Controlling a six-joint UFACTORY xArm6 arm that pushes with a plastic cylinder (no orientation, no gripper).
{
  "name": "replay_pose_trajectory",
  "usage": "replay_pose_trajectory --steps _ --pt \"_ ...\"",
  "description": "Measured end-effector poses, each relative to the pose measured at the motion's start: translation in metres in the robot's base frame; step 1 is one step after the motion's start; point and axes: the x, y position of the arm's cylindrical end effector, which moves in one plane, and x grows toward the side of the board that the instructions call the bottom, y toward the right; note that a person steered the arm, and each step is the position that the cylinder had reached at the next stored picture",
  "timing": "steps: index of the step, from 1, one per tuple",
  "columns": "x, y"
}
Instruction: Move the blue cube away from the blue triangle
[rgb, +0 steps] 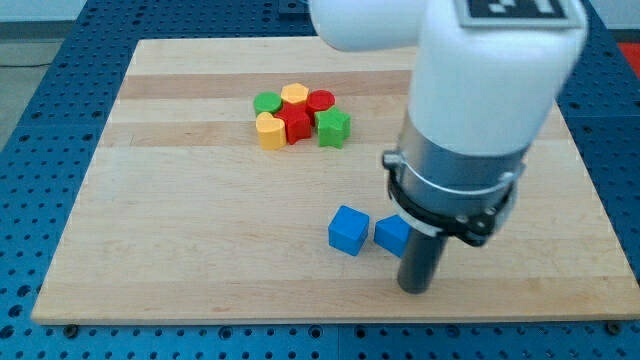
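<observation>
Near the front edge of the wooden worktop (180, 200), right of centre, my tip (415, 289) stands on the board just in front of and to the right of the blue triangle (392, 235), whose right part is hidden behind the rod and the arm's collar, so I cannot tell whether they touch. The blue cube (348, 230) lies immediately left of the triangle, with only a thin gap between them, possibly none. That placement looks awkward for the task: the triangle sits between my tip and the cube, so a push to the left would likely carry both pieces together rather than separate them. I judge the tip would do better approaching the cube from between the pair or from its near or far side. There are no fingers on this arm, only the rod, so nothing is grasped. Toward the back of the board, a little left of centre, sits a tight cluster: a green cylinder (267, 102), a yellow block (294, 95), a red cylinder (320, 100), a yellow heart-like block (270, 131), a red block (297, 125) and a green block (333, 128), well apart from the blue pair.
</observation>
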Motion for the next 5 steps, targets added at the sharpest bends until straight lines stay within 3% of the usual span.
replay_pose_trajectory --steps 5 --pt "-0.065 -0.113"
